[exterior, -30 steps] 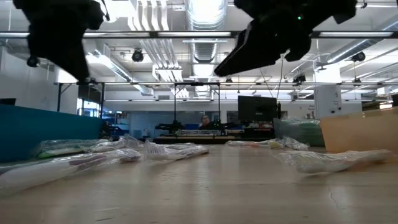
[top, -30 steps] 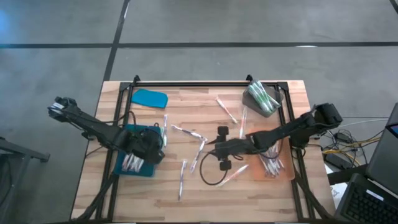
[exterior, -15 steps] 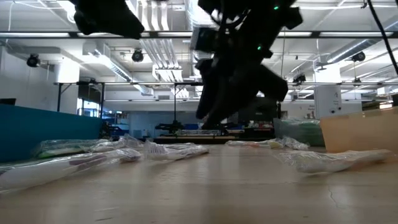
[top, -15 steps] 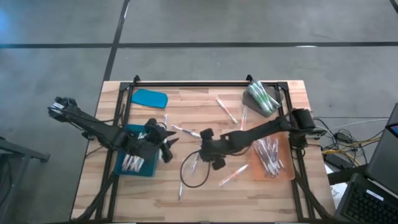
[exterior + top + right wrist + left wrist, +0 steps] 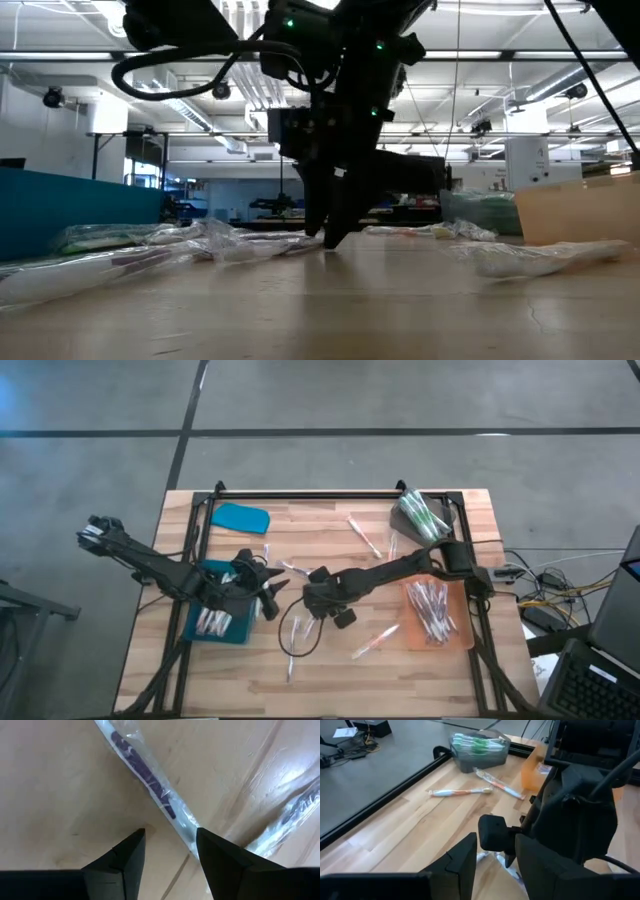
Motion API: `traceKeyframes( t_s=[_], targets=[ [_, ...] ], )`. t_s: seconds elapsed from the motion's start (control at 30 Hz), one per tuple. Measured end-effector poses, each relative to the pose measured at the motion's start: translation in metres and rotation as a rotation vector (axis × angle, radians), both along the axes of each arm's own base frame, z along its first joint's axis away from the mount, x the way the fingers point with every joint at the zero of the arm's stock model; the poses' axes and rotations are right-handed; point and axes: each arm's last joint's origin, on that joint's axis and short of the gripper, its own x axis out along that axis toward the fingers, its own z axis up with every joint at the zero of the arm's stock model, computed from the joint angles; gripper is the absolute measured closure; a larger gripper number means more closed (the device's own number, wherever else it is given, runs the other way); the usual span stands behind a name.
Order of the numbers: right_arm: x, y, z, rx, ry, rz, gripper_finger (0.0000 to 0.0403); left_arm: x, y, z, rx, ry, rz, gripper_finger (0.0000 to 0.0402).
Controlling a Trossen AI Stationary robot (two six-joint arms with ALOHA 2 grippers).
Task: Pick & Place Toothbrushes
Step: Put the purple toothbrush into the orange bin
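At mid-table, my right gripper (image 5: 167,851) hangs with jaws spread over a clear-wrapped, purple-handled toothbrush (image 5: 145,772) lying flat on the wooden table (image 5: 330,525); risk: slick film and crossing neighbour could cause a slip or double pick, left gripper (image 5: 495,862) likewise parted nearby.

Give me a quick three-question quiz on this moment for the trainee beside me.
1. True or false: the right gripper is shut on a toothbrush.
2. The green toothbrushes lie in: A blue tray, B grey bin, C orange tray?
3. What colour shows on the wrapped toothbrush just ahead of the right gripper's fingers?
Key: 1 false, it is open; 2 B; 3 purple.
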Motion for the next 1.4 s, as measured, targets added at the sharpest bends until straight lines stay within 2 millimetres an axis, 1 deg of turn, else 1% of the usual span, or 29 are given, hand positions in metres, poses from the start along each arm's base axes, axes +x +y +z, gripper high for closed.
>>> traceKeyframes(
  t_s=[0.13,0.3,0.43,0.7,0.9,1.1,1.3,1.4],
  targets=[
    [0.002,0.001,0.004,0.016,-0.008,0.027,0.0230,0.000,0.000,0.000,0.006,0.002,0.000,0.0262],
    [0.002,-0.001,0.004,0.011,-0.004,0.048,0.0223,0.000,0.000,0.000,0.029,0.014,-0.012,0.0262],
    [0.001,-0.002,0.002,0.080,0.002,0.066,0.0230,0.000,0.000,0.000,0.029,0.014,-0.012,0.0262],
    [-0.004,0.001,-0.006,0.201,0.038,0.057,0.0270,0.000,0.000,0.000,0.028,0.014,-0.012,0.0262],
    [-0.008,0.002,-0.008,0.229,0.075,0.003,0.0314,0.000,0.000,0.000,0.026,0.014,-0.014,0.0262],
    [-0.009,0.004,-0.008,0.230,0.084,0.004,0.0361,0.000,0.000,0.000,0.025,0.014,-0.013,0.0262],
    [-0.011,0.005,-0.008,0.246,0.094,-0.060,0.0367,0.000,0.000,-0.001,0.026,0.016,-0.013,0.0262],
    [-0.015,0.006,-0.004,0.252,0.134,-0.107,0.0369,0.000,0.000,-0.001,0.027,0.018,-0.013,0.0262]
  ],
)
